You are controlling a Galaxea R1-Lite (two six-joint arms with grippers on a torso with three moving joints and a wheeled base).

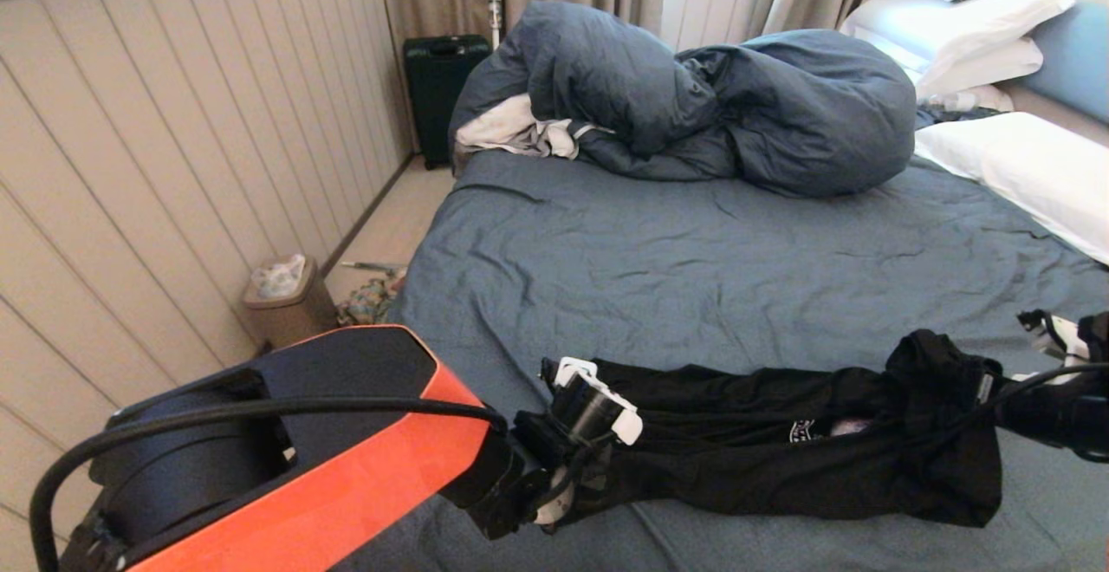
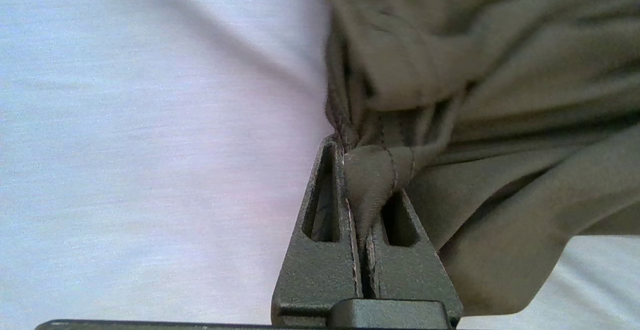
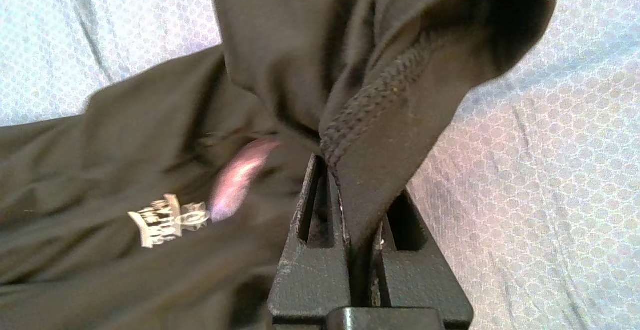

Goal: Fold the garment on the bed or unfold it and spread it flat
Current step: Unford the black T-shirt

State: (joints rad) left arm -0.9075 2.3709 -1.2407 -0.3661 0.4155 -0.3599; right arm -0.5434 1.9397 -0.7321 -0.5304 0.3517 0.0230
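Observation:
The garment [image 1: 780, 459], a black T-shirt, hangs bunched and stretched in a band low over the near part of the bed [image 1: 693, 269]. My left gripper [image 1: 617, 425] is at its left end, shut on a stitched hem fold [image 2: 380, 170]; the left wrist view shows the left gripper [image 2: 362, 182] pinching that cloth. My right gripper [image 1: 996, 394] holds the right end, and the right gripper [image 3: 357, 185] is shut on a ribbed edge of the garment [image 3: 380, 120]. Small white lettering [image 3: 160, 225] shows on the cloth between the two grips.
A bulky slate-blue duvet [image 1: 736, 104] is heaped at the far side, with a white-grey cloth [image 1: 511, 130] beside it. White pillows [image 1: 1022, 156] lie at the right. A dark suitcase [image 1: 442, 87] and a small bin [image 1: 286, 299] stand on the floor by the panelled wall at left.

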